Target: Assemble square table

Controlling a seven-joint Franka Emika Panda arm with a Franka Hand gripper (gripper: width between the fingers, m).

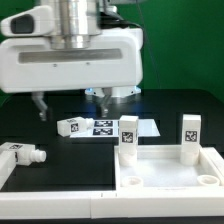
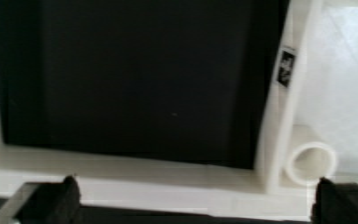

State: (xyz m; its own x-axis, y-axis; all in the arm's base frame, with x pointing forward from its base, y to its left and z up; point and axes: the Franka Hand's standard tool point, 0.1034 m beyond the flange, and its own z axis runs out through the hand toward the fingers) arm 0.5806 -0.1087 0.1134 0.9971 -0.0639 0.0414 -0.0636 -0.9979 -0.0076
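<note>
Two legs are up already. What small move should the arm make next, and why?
Probably move the open gripper back toward a loose leg: it holds nothing, two legs stand in the panel, and the front sockets look empty.

Open black table (image 1: pixel 75 172) between lying leg (image 1: pixel 20 154) and square panel (image 1: pixel 160 186); two upright legs (image 1: pixel 128 137) at panel corners
</note>
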